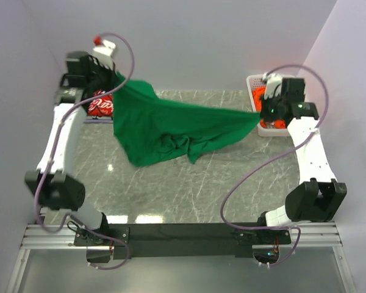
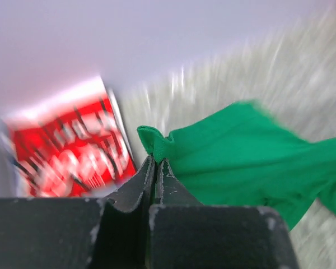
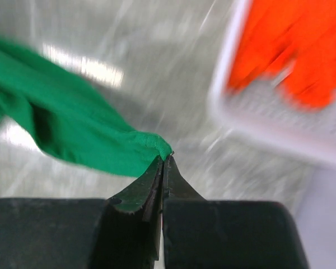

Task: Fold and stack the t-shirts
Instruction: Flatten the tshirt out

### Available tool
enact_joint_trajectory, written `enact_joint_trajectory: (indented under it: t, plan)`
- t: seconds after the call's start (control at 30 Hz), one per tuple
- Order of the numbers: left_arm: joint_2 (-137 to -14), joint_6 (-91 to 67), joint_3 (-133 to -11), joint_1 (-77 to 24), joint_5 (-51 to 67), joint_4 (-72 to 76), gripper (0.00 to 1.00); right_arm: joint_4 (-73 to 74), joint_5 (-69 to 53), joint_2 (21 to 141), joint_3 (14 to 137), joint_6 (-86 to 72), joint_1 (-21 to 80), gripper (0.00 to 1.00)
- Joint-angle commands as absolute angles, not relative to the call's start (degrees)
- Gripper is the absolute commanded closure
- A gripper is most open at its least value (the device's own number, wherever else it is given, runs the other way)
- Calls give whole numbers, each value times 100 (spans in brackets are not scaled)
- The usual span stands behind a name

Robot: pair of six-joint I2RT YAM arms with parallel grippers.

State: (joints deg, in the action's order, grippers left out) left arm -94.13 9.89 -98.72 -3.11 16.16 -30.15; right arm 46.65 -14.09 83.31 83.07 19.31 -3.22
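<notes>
Red tee point(image 2: 67, 151) print blurred; orange tee point(image 1: 257, 95) mostly behind R arm point(image 1: 290, 101).

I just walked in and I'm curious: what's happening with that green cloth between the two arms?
Two robot arms hold the green t-shirt stretched between them: the left claw is shut on one edge, the right claw on the opposite one, and the middle sags toward the table. A red t-shirt lies far left; an orange t-shirt sits in the white basket.
</notes>
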Motion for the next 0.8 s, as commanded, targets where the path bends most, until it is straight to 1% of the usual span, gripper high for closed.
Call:
enact_joint_trajectory:
  t: [0.0,0.1,0.17,0.23,0.3,0.37,0.47,0.5,0.57,0.6,0.67,0.73,0.77]
  plan:
    - [-8588,748,-10466,-264,2022,-2576,99,3799,-950,7937,9418,1521,-343,100]
    - [-8166,326,-10783,-45,2074,-1953,99,3316,-598,7683,10113,1389,-369,100]
    - [-7920,72,-11020,0,2109,-1767,99,3060,-432,7524,10344,1354,-378,100]
    - [-7805,-174,-11372,132,2389,-1775,99,2857,-448,7322,10634,1275,-378,100]
    - [-7770,-561,-11495,97,2828,-1967,99,2926,-816,7243,10879,1056,-352,100]
    - [-7831,-817,-11575,-210,3172,-2284,99,3207,-1246,7207,10994,897,-55,100]
    - [-7761,-1053,-11400,-404,3585,-2488,99,3463,-1257,7006,10742,966,596,100]
    - [-7691,-1072,-11286,-404,3586,-2479,99,3411,-1031,6805,10444,1054,911,100]
    - [-7515,-924,-11399,-229,3165,-2470,100,3305,-793,6724,10397,1116,914,100]
    - [-7428,-888,-11652,-81,2964,-2426,99,3305,-547,6741,10598,1221,705,100]
    - [-7383,-704,-12004,333,2307,-2286,99,3252,-658,6750,10949,1187,213,100]
    - [-7330,-625,-12444,518,2084,-2154,99,3129,-651,6768,11179,1099,-182,100]
    - [-7295,-581,-12524,527,2057,-1997,99,3103,-616,6768,11354,1116,-193,100]
